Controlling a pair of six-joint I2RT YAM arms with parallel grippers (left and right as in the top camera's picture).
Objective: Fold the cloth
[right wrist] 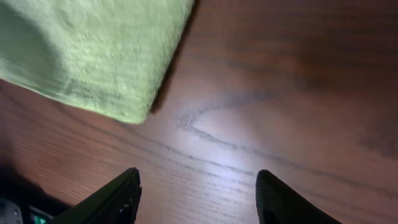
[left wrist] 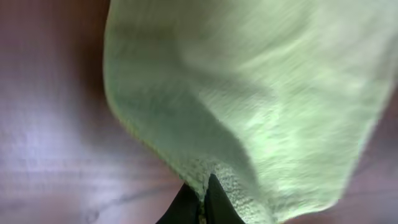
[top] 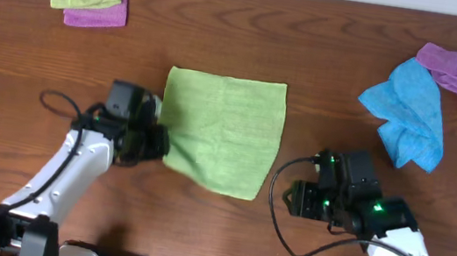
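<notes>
Two left fingers (left wrist: 217, 205) pinch cloth (top: 224, 127) edge; right fingers (right wrist: 118, 198) spread, off cloth.

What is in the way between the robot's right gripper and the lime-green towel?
Nothing visible. Only bare brown wooden table lies between the open right gripper and the near corner of the soft lime-green microfibre towel. The left gripper is shut on its other edge.
</notes>
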